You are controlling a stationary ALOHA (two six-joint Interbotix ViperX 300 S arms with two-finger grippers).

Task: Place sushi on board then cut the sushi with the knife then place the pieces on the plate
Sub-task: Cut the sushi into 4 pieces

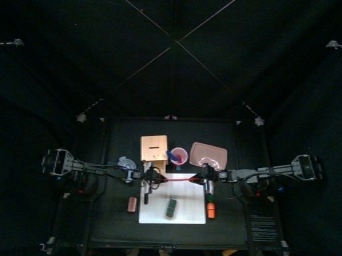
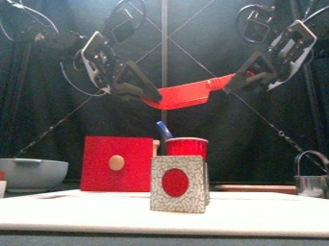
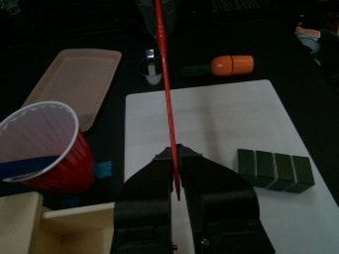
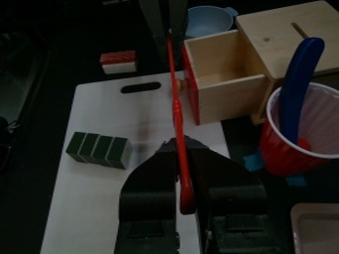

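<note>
A red toy knife (image 2: 193, 93) hangs level in the air above the table, held at both ends. My left gripper (image 2: 144, 93) is shut on one end and my right gripper (image 2: 236, 82) is shut on the other. In each wrist view the knife (image 3: 165, 89) (image 4: 176, 109) runs straight out from between the shut jaws. Below it, the dark green sushi roll (image 1: 171, 207) lies whole on the white cutting board (image 1: 187, 225). The pink tray (image 1: 210, 154) sits at the back right, with nothing on it.
A red cup (image 2: 184, 146) holding a blue knife (image 2: 164, 130) stands between the wooden box (image 1: 154, 148) and the tray. An orange toy (image 1: 211, 210) lies by the board's right edge, a red and white toy (image 1: 132, 203) by its left. A blue-grey bowl (image 2: 33, 171) is far left, a metal cutter (image 2: 313, 178) far right.
</note>
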